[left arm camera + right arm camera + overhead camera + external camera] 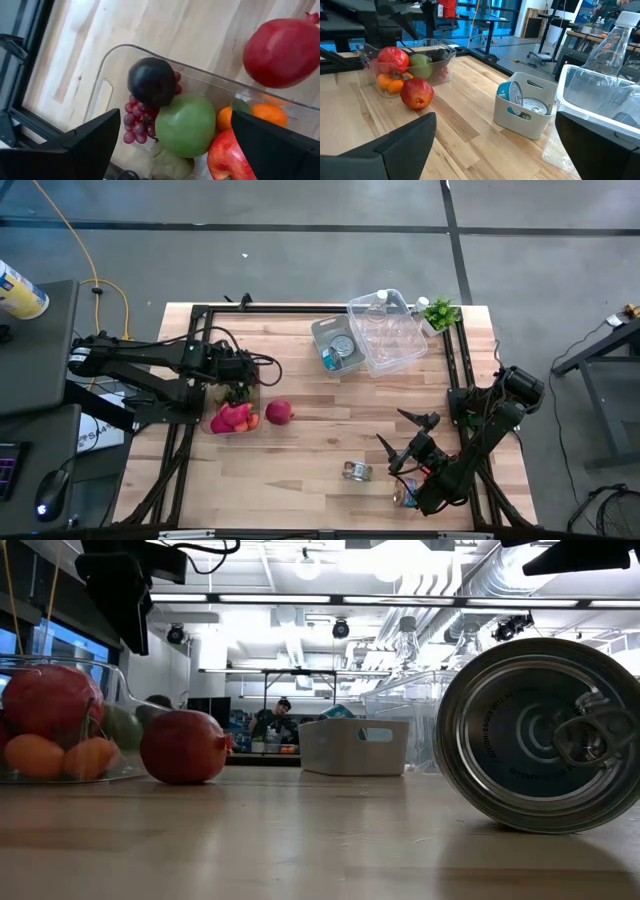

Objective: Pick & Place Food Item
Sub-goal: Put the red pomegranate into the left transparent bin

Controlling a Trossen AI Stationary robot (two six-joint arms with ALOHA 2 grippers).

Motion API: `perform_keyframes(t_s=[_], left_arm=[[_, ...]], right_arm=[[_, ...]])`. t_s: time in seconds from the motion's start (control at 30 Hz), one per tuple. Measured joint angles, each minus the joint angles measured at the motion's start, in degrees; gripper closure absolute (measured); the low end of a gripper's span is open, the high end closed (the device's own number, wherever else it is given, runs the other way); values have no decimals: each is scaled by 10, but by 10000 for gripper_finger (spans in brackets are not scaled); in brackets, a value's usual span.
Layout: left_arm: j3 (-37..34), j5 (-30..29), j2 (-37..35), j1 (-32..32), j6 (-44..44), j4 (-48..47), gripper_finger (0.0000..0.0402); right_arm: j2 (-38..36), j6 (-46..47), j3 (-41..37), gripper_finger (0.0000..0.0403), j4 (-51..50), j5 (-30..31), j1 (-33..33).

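Note:
A clear fruit container [233, 420] stands at the table's left. In it lie a dark plum [151, 82] on purple grapes [135, 125], a green apple [185, 125], an orange [270, 114] and a red fruit [227, 157]. My left gripper [172, 160] hangs open just above the container [107, 75], pointing steeply down, with nothing between its fingers. A red pomegranate [279, 412] rests on the wood right beside the container. My right gripper [392, 428] waits open near the right front, pointing across the table toward the fruit [417, 92].
A white bin [338, 348] with cans and a clear bin [388, 330] with bottles stand at the far middle, a small plant [438, 312] beside them. One can [356, 471] lies on its side near the front edge. A black frame [460, 370] borders the table.

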Motion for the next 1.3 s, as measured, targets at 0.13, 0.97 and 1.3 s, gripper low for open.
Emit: perform_keyframes(t_s=[0.13, 0.97, 1.3], left_arm=[[0, -6, 0, 0, 1, 0, 32], [6, 105, 16, -61, 187, 232, 32], [6, 109, 56, -85, 180, 265, 32]], right_arm=[[0, 0, 0, 7, 0, 0, 0], [0, 0, 0, 7, 0, 0, 0], [0, -7, 0, 7, 1, -14, 0]])
